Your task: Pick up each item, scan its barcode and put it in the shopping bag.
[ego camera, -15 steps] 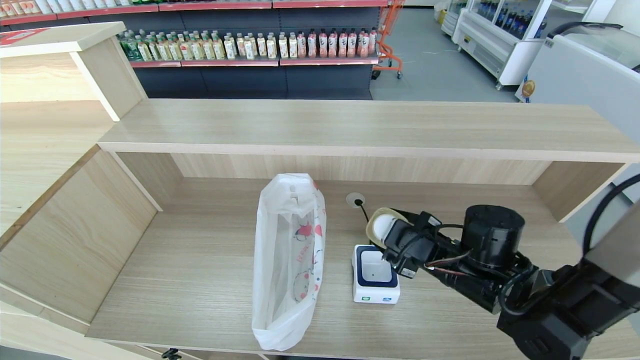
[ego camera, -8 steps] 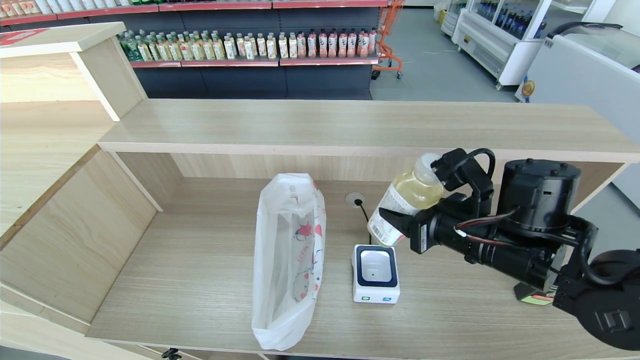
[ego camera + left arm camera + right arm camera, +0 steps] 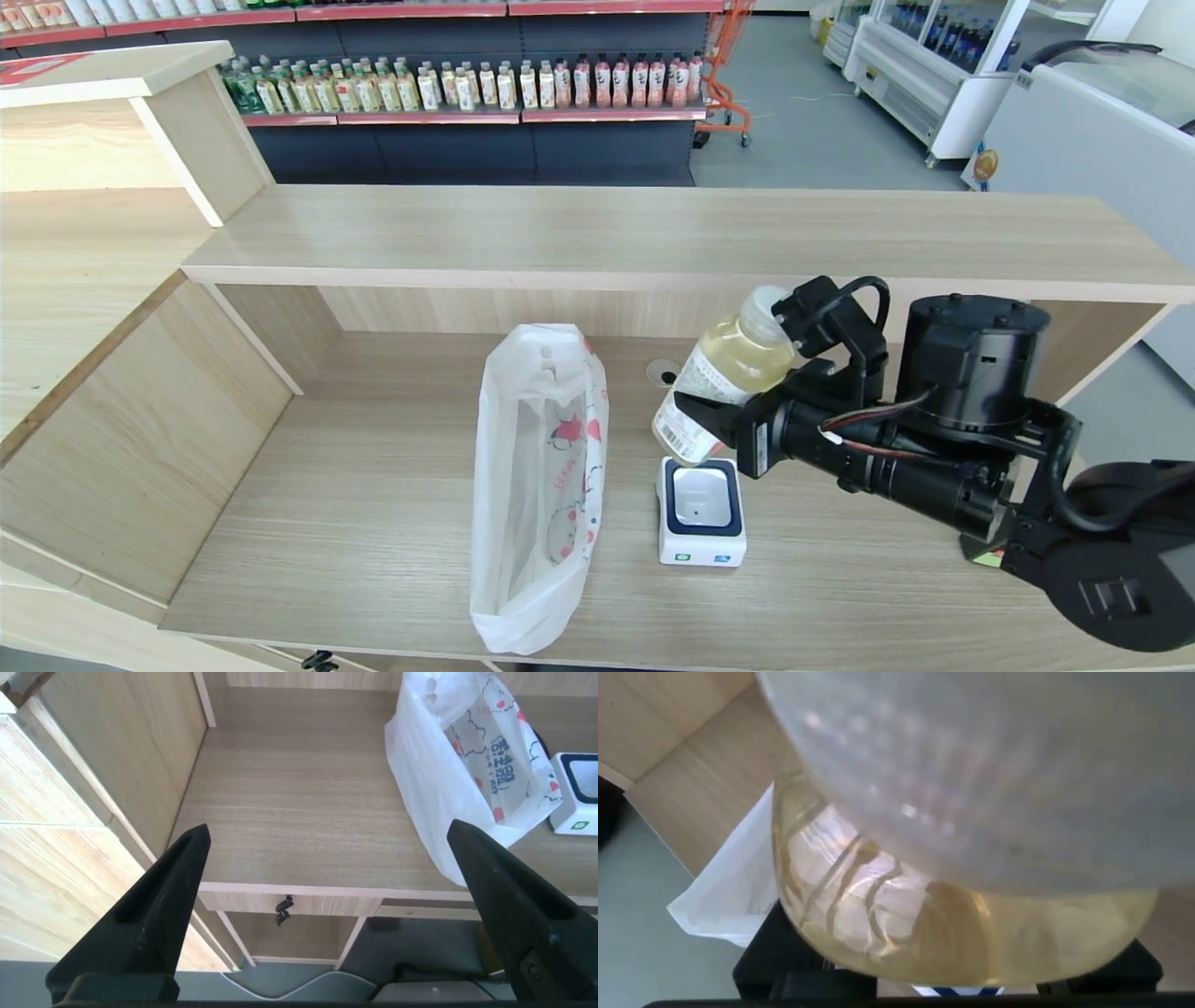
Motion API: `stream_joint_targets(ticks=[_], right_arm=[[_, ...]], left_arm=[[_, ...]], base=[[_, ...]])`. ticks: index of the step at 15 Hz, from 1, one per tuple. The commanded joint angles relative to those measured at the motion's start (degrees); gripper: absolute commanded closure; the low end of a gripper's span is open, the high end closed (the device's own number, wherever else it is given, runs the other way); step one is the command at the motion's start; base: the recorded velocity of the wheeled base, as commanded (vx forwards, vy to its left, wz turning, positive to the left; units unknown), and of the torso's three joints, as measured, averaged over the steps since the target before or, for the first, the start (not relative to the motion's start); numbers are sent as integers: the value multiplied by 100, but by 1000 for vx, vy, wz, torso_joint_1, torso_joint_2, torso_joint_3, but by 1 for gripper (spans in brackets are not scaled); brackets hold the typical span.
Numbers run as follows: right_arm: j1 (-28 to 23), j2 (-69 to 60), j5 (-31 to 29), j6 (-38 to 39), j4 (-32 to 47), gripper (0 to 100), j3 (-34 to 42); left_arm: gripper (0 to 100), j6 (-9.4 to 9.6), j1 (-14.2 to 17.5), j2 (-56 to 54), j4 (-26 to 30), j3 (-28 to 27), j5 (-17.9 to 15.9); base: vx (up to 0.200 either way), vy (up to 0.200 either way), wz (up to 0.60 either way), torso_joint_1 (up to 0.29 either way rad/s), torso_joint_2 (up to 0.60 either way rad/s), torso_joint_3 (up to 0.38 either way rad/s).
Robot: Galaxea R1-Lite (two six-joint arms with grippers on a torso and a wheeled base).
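Bottle [image 3: 724, 373] of pale yellow liquid

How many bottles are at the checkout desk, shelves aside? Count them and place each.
1. The bottle is held tilted in the right gripper above the scanner, right of the shopping bag. Others could lie hidden inside the bag.

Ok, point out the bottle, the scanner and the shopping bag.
bottle [image 3: 724, 373], head view, middle of its body.
scanner [image 3: 699, 492], head view, centre of its top window.
shopping bag [image 3: 571, 467], head view, its printed side wall.
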Motion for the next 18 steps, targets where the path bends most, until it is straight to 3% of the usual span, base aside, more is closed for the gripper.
stream_joint_targets(ticks=[1, 4, 11, 18], right_arm=[[146, 227, -5, -4, -12, 100, -220], [471, 280, -32, -4, 6, 100, -273], [1104, 798, -295, -320, -143, 100, -220], [1227, 2064, -313, -900, -2015, 100, 140]], left_arm=[[0, 8, 1, -1, -4, 0, -2], [0, 17, 1, -1, -4, 0, -2], [0, -10, 1, -1, -4, 0, -2], [0, -10, 1, -1, -4, 0, -2]], base=[[0, 200, 0, -7, -2, 7], [0, 200, 0, 14, 1, -2], [0, 0, 0, 0, 0, 0], [0, 0, 0, 0, 0, 0]])
